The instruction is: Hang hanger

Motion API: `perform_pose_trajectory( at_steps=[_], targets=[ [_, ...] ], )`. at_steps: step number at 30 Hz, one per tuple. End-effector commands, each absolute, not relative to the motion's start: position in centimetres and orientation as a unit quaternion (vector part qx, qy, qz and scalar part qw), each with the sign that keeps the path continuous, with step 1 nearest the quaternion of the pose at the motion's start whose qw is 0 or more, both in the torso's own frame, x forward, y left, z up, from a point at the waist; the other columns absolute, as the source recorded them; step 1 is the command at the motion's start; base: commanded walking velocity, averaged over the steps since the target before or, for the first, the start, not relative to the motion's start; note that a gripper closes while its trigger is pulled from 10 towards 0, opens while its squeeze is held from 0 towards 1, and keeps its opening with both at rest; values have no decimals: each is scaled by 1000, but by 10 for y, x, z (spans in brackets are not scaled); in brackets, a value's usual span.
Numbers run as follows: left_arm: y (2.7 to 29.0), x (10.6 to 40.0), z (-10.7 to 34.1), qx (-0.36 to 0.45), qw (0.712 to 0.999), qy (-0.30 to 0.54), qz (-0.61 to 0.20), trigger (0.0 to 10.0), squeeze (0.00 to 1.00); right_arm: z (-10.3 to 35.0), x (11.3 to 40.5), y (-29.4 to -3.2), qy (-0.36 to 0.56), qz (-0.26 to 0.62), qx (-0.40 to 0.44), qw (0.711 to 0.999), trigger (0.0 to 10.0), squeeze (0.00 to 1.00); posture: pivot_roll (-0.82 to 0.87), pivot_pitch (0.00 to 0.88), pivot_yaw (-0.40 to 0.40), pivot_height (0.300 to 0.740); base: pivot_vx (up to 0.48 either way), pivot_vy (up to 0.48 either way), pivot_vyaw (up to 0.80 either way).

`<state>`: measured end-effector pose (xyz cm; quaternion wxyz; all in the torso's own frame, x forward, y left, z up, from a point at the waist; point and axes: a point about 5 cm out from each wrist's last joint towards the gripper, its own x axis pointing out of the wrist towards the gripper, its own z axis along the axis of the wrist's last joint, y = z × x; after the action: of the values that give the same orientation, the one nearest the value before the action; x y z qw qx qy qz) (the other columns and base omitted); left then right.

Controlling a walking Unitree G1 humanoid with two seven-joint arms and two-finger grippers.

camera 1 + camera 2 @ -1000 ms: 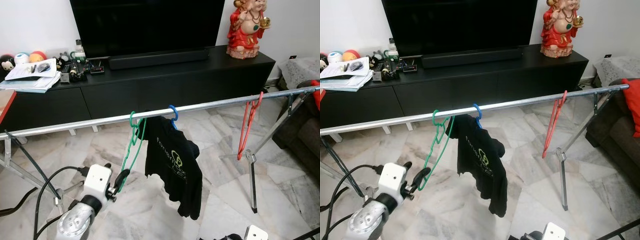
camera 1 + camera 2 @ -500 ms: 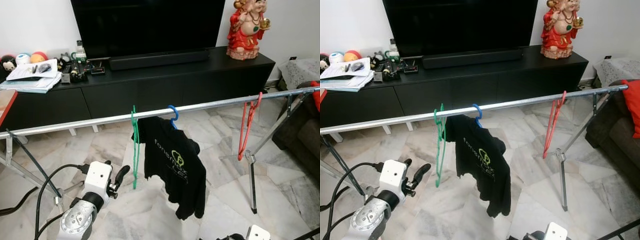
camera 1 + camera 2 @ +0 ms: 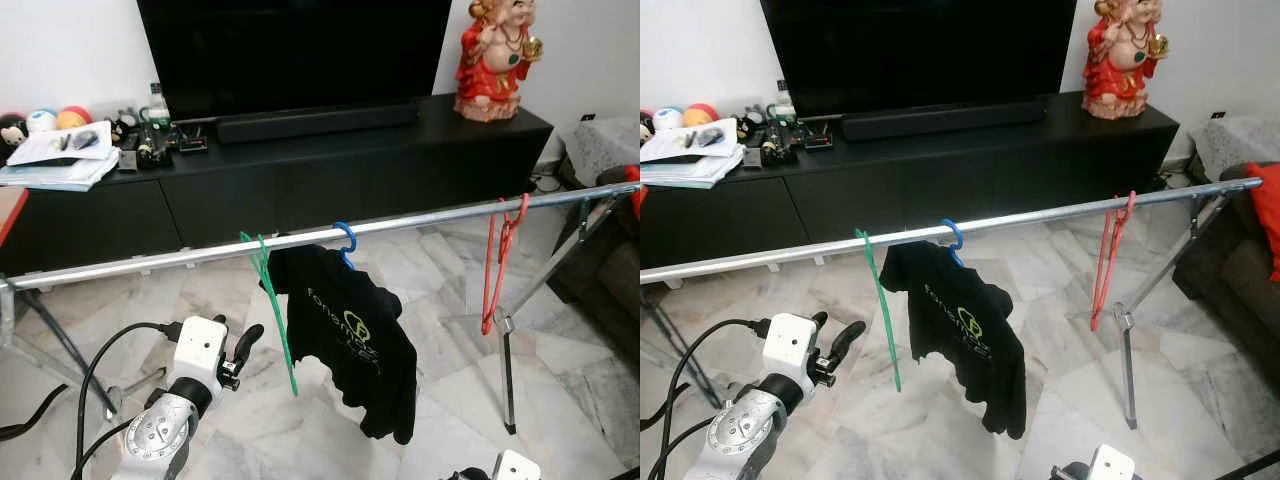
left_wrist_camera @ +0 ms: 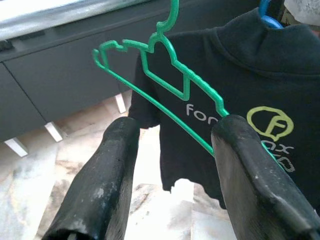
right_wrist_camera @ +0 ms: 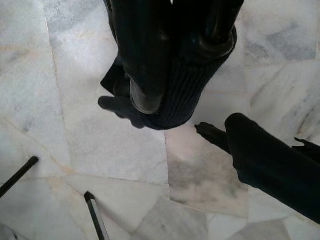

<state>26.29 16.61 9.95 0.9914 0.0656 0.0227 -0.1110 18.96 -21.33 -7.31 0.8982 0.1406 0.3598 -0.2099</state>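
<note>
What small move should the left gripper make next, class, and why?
Probably draw the left gripper back and down. The green hanger is hooked on the rail beside the black T-shirt, and the fingers are open beside it.

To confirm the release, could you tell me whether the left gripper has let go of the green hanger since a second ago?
Yes. The left gripper has come off the green hanger and sits open beside it, while the hanger hangs free from the rail, left of the shirt.
</note>
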Motion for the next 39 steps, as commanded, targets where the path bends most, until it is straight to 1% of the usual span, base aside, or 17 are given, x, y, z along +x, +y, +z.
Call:
perform_pose_trajectory(
  at_steps=[1,10,20,25,29,35,39],
  targets=[
    [166,265,100,63,991,27,-113,10000,0,-74,186,-214,358,-215,142,898,10000,0,38,35,52,740,315,0,0],
    [165,266,101,60,991,21,-119,10000,0,-77,182,-212,368,-211,134,896,10000,0,40,26,49,740,304,0,0],
    [162,263,100,60,989,37,-132,10000,0,-76,183,-213,367,-210,132,897,10000,0,50,45,32,740,0,0,0],
    [159,265,107,49,988,39,-142,10000,0,-76,183,-215,370,-207,128,897,10000,0,55,50,22,740,0,0,0],
    [155,264,111,57,983,49,-170,10000,0,-76,184,-216,371,-205,126,897,10000,0,62,50,10,740,0,0,0],
    [150,266,115,42,981,61,-179,10000,0,-75,184,-218,373,-200,122,898,10000,0,70,44,-3,740,0,0,0],
    [148,268,117,53,979,76,-180,10000,0,-75,184,-218,375,-197,119,898,10000,0,69,40,-10,740,0,0,0]
  ],
)
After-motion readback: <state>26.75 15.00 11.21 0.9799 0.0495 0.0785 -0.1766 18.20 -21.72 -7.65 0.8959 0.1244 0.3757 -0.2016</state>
